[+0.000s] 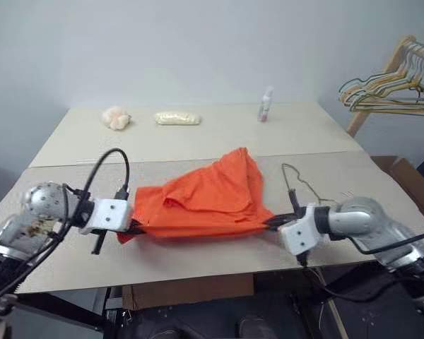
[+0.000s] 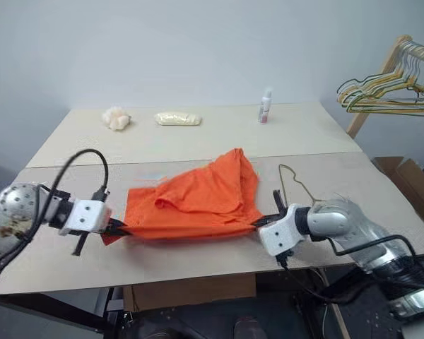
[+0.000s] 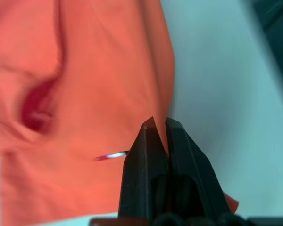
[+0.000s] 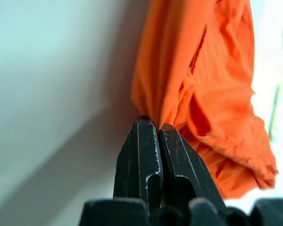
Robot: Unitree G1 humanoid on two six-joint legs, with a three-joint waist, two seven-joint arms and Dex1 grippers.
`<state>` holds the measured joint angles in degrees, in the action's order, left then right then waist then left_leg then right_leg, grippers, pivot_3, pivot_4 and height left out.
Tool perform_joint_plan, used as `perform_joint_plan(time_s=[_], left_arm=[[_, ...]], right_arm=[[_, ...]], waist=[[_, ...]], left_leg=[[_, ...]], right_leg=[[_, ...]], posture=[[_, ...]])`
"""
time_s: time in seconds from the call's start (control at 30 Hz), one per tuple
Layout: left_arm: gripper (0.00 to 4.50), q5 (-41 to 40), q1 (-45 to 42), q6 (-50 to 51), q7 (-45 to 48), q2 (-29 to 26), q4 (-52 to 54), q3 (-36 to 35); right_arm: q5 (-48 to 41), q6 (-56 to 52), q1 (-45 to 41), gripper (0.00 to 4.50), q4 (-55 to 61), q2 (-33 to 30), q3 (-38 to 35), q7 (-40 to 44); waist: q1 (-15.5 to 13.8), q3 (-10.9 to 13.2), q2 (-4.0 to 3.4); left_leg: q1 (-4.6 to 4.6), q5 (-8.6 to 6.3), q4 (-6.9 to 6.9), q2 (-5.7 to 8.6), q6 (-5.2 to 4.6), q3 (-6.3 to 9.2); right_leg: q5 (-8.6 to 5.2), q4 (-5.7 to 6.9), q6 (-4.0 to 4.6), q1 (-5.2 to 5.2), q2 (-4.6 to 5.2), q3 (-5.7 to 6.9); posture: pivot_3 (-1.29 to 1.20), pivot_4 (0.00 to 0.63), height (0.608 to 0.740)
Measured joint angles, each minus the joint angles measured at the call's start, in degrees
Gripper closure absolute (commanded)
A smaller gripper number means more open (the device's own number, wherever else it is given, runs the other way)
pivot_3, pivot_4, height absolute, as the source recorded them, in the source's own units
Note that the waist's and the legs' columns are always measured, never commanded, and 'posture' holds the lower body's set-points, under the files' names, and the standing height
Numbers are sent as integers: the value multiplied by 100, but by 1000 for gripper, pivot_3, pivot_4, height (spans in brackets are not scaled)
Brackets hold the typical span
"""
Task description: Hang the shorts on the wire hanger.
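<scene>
The orange shorts [image 1: 205, 194] hang stretched between my two grippers just above the near table. My left gripper [image 1: 136, 227] is shut on the shorts' left end; in the left wrist view the fabric [image 3: 85, 94] is pinched between the black fingers [image 3: 141, 155]. My right gripper [image 1: 270, 223] is shut on the right end, with the cloth [image 4: 198, 94] clamped between its fingers [image 4: 144, 141]. The thin grey wire hanger [image 1: 302, 185] lies flat on the table behind my right gripper, its hook toward the right.
A wooden rack [image 1: 381, 78] at the right holds several coloured hangers [image 1: 389, 92]. On the far table stand a small spray bottle [image 1: 266, 104], a pale packet [image 1: 177, 118] and a crumpled cream lump [image 1: 116, 117]. A cardboard box [image 1: 406, 180] sits at the right edge.
</scene>
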<state>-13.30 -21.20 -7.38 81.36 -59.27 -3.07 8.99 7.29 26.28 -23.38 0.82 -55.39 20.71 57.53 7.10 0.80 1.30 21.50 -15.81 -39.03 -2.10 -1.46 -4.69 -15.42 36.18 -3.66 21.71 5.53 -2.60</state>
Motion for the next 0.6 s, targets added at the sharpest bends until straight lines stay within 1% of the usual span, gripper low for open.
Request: perform_joint_plan(time_s=[0.03, 0.07, 0.1, 0.13, 0.17, 0.2, 0.23, 0.27, 0.3, 0.33, 0.37, 0.4, 0.43, 0.5, 0.57, 0.6], left_arm=[[4492, -4, -61, 31, -26, 58, -31, -7], [4492, 70, -386, 128, -293, 375, -237, -18], [4492, 205, -641, 173, -558, 615, -440, -18], [4492, 451, -1125, 280, -1051, 1067, -837, -15], [4492, 603, -1497, 336, -1422, 1372, -1058, 2], [4492, 814, -1966, 389, -1890, 1691, -1455, 14], [4492, 1129, -2622, 397, -2575, 2029, -2146, 15], [4492, 1271, -2964, 378, -2962, 2152, -2474, 12], [4492, 1523, -3496, 317, -3625, 2317, -3071, -9], [4492, 1684, -3885, 299, -4174, 2433, -3538, -69], [4492, 1824, -4265, 189, -4766, 2569, -3990, -124], [4492, 2009, -4776, 36, -5616, 2710, -4578, -199], [4492, 2209, -5317, -257, -6592, 2814, -5110, -271], [4492, 2569, -5967, -977, -7857, 2838, -5659, -273], [4492, 2784, -6208, -1737, -8360, 2789, -5895, -260], [4492, 2806, -6201, -2004, -8380, 2752, -5966, -257]], right_arm=[[-9, -21, -55, 4500, -49, 10, -3, 16], [44, -214, -383, 4500, -403, 221, -42, -31], [131, -377, -680, 4500, -679, 459, -53, -161], [318, -652, -1224, 4500, -1188, 921, -88, -495], [466, -827, -1653, 4500, -1502, 1220, -113, -828], [756, -975, -2205, 4500, -1987, 1573, -112, -1356], [1139, -1141, -2878, 4500, -2710, 1890, -111, -2126], [1319, -1206, -3216, 4500, -3057, 2017, -118, -2542], [1532, -1285, -3705, 4500, -3623, 2208, -131, -3225], [1650, -1410, -4039, 4500, -4020, 2381, -193, -3734], [1716, -1412, -4294, 4500, -4369, 2510, -277, -4282], [1757, -1424, -4636, 4500, -4822, 2706, -429, -5028], [1776, -1324, -4948, 4500, -5153, 2864, -598, -5819], [1817, -737, -5232, 4500, -5410, 3005, -725, -6898], [1844, -213, -5250, 4500, -5525, 3013, -804, -7483], [1844, -57, -5193, 4500, -5572, 3004, -804, -7554]], waist=[[0, 0, 0], [0, 1, 2], [0, 1, 2], [10, 2, 4], [26, 3, 4], [47, 2, 4], [83, 4, 2], [98, 4, 3], [123, 1, 2], [155, 1, 2], [170, 1, 3], [202, 1, 3], [256, 1, 3], [350, 1, 2], [440, -1, 1], [480, -1, 1]], left_leg=[[-8, 0, 0, 1, 0, 0], [-39, 0, 2, 0, 0, -1], [-48, 0, 1, 2, 0, -4], [-49, 5, -1, 2, 3, -1], [-40, 10, 1, 2, 6, 4], [-39, 10, 0, 2, 8, 16], [-16, 17, 3, 4, 20, 25], [10, 29, 4, 8, 38, 31], [51, 51, 2, 11, 74, 33], [84, 62, -6, 17, 91, 38], [98, 64, -6, 20, 94, 39], [126, 64, -5, 26, 94, 38], [158, 64, 6, 36, 95, 39], [175, 62, 29, 54, 92, 38], [173, 61, 46, 68, 90, 39], [171, 60, 44, 71, 89, 41]], right_leg=[[0, 0, 0, -8, 0, 0], [0, -6, -1, -42, -5, 5], [0, -5, 0, -54, -6, 9], [7, -6, 1, -56, -11, 9], [14, -8, 2, -47, -14, 9], [12, -3, 2, -44, -15, 10], [12, -3, 2, -17, -13, 10], [12, 4, 3, 10, -8, 12], [14, 35, 2, 51, -4, 12], [14, 53, 2, 85, 4, 13], [14, 58, 2, 102, 11, 13], [14, 67, 1, 139, 19, 12], [14, 69, 1, 174, 30, 14], [14, 107, 0, 223, 52, 16], [14, 106, -2, 225, 63, 20], [14, 105, -2, 218, 65, 23]], posture=[[-125, 0, 740], [-134, 0, 740], [-135, 0, 740], [-138, 0, 740], [-142, 0, 740], [-144, 0, 740], [-146, 0, 740], [-148, 0, 740], [-148, 0, 740], [-152, 0, 740], [-152, 0, 740], [-152, 0, 740], [-156, 0, 740], [-161, 0, 740], [-163, 0, 740], [-166, 0, 740]])
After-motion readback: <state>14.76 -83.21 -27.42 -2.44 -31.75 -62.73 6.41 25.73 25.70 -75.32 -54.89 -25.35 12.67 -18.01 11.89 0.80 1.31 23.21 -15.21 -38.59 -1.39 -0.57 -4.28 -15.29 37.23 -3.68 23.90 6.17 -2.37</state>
